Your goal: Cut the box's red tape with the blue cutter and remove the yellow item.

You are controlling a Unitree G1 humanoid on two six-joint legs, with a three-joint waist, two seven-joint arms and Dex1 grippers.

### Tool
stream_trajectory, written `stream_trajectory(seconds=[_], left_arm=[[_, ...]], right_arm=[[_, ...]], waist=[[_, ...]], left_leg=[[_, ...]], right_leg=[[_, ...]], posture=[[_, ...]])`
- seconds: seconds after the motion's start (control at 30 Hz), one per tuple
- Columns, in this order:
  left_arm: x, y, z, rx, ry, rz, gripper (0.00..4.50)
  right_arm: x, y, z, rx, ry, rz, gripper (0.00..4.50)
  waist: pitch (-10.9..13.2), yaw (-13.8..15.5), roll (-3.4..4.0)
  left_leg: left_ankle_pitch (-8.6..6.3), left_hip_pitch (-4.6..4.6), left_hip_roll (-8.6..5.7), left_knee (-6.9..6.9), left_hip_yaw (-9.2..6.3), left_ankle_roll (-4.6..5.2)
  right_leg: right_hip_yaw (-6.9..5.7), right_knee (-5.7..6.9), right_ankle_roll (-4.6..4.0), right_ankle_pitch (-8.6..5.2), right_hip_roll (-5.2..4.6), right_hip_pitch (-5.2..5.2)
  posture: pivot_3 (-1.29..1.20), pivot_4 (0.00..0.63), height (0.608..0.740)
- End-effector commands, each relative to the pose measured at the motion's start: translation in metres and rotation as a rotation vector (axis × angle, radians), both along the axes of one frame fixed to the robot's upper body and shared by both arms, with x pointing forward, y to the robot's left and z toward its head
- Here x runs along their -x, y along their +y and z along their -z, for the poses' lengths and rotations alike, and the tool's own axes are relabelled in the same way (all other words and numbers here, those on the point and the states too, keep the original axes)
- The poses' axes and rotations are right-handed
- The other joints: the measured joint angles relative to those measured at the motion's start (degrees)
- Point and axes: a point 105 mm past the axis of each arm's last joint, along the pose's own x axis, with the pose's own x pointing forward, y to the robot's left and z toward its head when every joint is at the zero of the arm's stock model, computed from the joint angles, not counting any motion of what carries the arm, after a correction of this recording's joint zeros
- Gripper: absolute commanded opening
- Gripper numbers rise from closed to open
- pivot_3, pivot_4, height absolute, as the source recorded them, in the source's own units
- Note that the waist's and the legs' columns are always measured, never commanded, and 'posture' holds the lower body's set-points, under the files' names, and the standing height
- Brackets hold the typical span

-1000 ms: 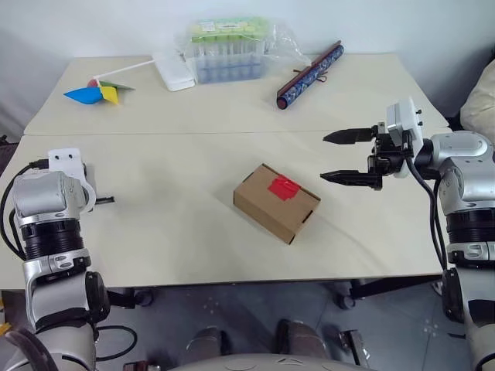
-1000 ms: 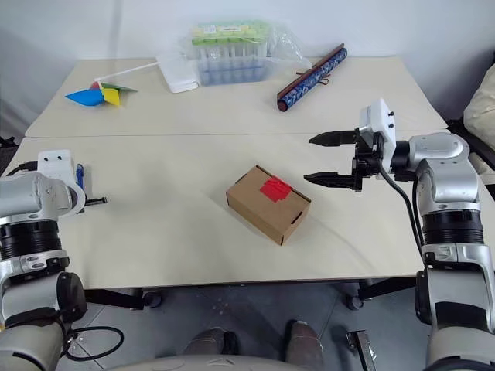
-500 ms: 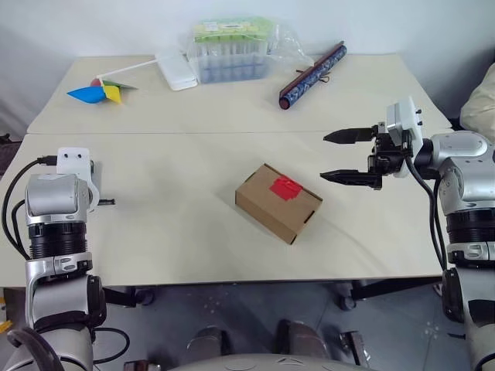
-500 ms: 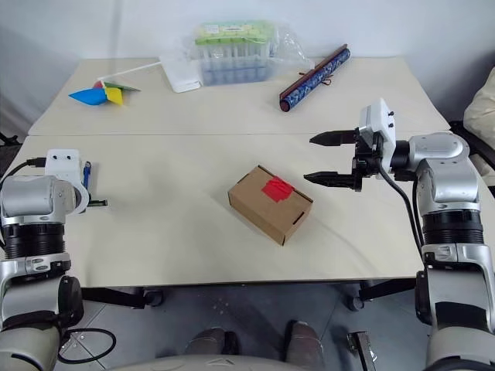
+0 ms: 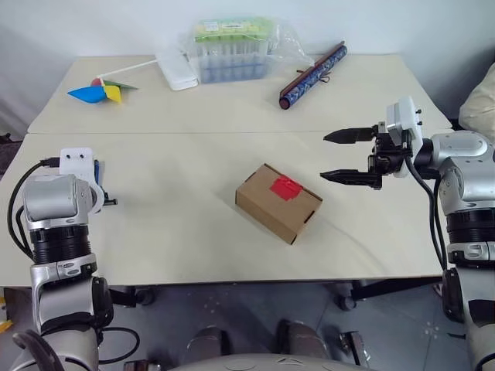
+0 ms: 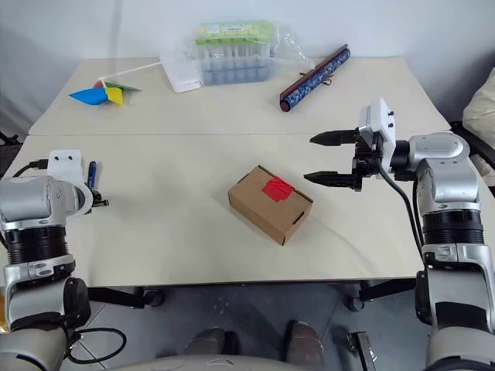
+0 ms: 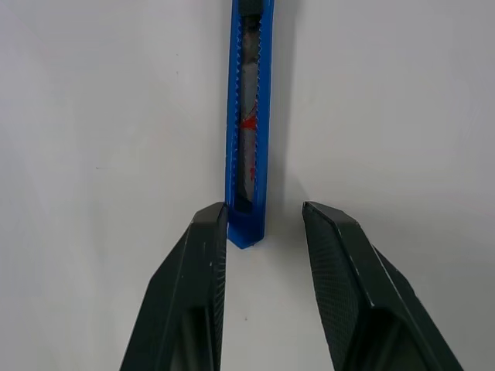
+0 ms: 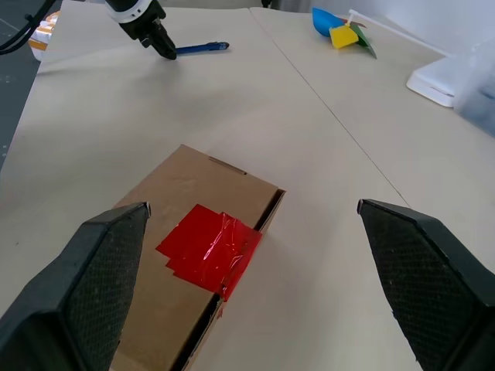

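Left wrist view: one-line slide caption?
Open left gripper poised over the near end of the blue cutter, which lies flat on the table.

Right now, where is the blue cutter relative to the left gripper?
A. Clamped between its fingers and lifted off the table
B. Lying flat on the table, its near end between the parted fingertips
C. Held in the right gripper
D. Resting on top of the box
B. The left wrist view shows the blue cutter lying flat on the table, its near end between the parted fingertips of the left gripper, with a visible gap on one side.
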Motion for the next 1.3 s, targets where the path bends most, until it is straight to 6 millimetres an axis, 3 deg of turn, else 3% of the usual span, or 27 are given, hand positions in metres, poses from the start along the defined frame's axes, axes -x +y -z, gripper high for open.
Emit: stream_trajectory(seconds=[0.03, 0.27, 0.47, 0.8, 1.07, 1.3], left_arm=[[0.007, 0.011, 0.001, 0.014, -0.001, -0.022, 1.64], [0.008, 0.015, -0.023, 0.015, -0.088, 0.001, 1.64], [0.018, 0.022, -0.031, -0.019, -0.109, -0.047, 1.64], [0.010, 0.040, -0.015, -0.002, -0.121, -0.062, 1.64], [-0.005, 0.037, 0.004, 0.049, -0.116, -0.009, 1.64], [-0.005, 0.034, -0.003, 0.031, -0.109, 0.010, 1.64]], right_arm=[[0.003, -0.002, -0.009, 0.021, -0.046, 0.006, 4.50], [0.004, -0.003, -0.008, 0.029, -0.045, 0.011, 4.50], [0.004, -0.005, -0.008, 0.032, -0.041, 0.016, 4.50], [0.003, -0.003, -0.007, 0.037, -0.039, 0.014, 4.50], [0.002, -0.002, -0.009, 0.034, -0.046, 0.016, 4.50], [0.003, -0.004, -0.009, 0.033, -0.051, 0.023, 4.50]], waist=[[0.00, -0.04, 0.00], [0.01, -0.07, -0.01], [0.01, 0.00, -0.02], [0.01, -0.02, -0.02], [0.01, 0.10, -0.02], [0.01, 0.07, -0.01]], left_leg=[[0.00, 0.00, 0.00, 0.00, 0.00, 0.00], [0.00, -0.02, 0.01, -0.02, 0.01, 0.00], [0.00, -0.08, 0.01, -0.02, -0.01, 0.00], [0.00, -0.08, 0.01, -0.03, 0.01, 0.00], [0.01, -0.04, 0.00, -0.02, 0.02, -0.01], [0.04, 0.02, 0.01, -0.02, 0.04, -0.04]], right_leg=[[0.00, 0.00, 0.00, 0.00, 0.00, 0.00], [0.00, 0.00, 0.00, 0.00, 0.00, -0.05], [-0.01, -0.02, 0.00, 0.00, 0.00, -0.07], [-0.01, -0.03, 0.00, 0.00, 0.00, -0.08], [0.01, 0.03, 0.00, 0.00, 0.00, -0.07], [0.03, 0.12, -0.02, -0.01, 0.00, -0.07]], posture=[[0.00, 0.150, 0.740], [0.00, 0.150, 0.740], [0.00, 0.150, 0.740], [0.00, 0.150, 0.740], [0.00, 0.150, 0.740], [0.00, 0.150, 0.740]])
